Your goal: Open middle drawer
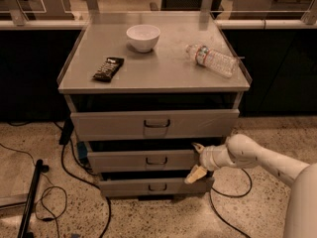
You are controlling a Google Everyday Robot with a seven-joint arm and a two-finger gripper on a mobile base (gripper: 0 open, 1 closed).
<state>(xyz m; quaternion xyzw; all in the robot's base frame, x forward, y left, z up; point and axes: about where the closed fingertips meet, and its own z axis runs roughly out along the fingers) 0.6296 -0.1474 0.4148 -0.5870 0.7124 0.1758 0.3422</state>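
Three drawers sit under the counter (163, 71). The middle drawer (119, 161) is barely out, and my claw (197, 160) is spread open at its right end, away from the handle (156, 160). Pulling there might skew it or slip off. The bottle (213, 59) label looks unreadable.

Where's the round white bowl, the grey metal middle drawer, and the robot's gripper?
round white bowl (143, 44): camera view, its outer wall.
grey metal middle drawer (124, 161): camera view, flat front, left of handle.
white gripper (197, 160): camera view, midway between open fingertips, at drawer's right end.
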